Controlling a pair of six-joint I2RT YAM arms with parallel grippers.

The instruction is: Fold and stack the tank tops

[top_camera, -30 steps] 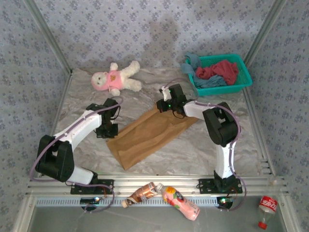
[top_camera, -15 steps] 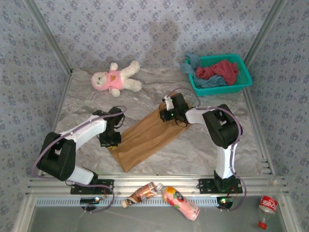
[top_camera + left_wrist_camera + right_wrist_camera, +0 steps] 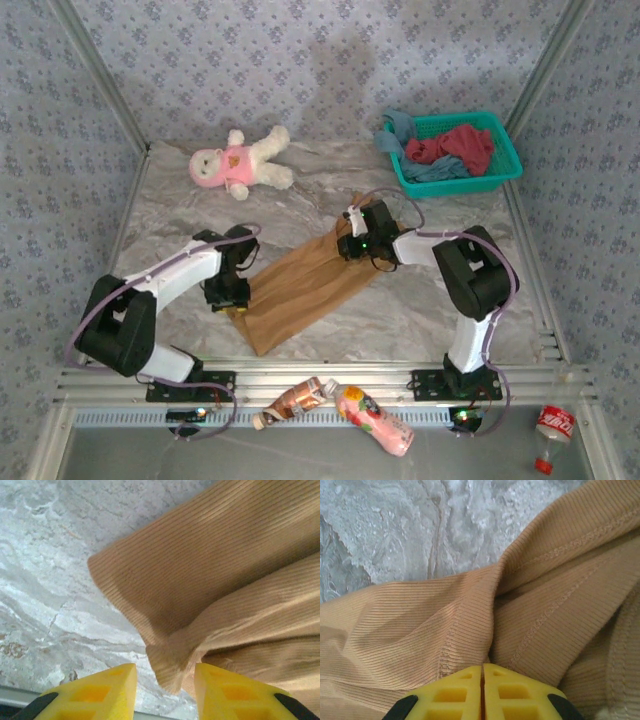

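We found the tan-brown ribbed cloth tank top (image 3: 300, 292) lying folded on the grey marbled table (image 3: 180, 210) | left gripper (image 3: 165, 672) spread, straddling its near-left corner | right gripper (image 3: 482, 671) pressed together, pinching its far-right fold | we judged: let go low, keeping edges aligned and flat.

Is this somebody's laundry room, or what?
Probably a robot test booth, not a home: left arm and right arm bolted to a metal rail, patterned cloth walls, staged props like the plush doll and teal basket.

Soft, even, fairly bright light, faint shadows; top view sharp, left wrist close-up perhaps slightly blurred.
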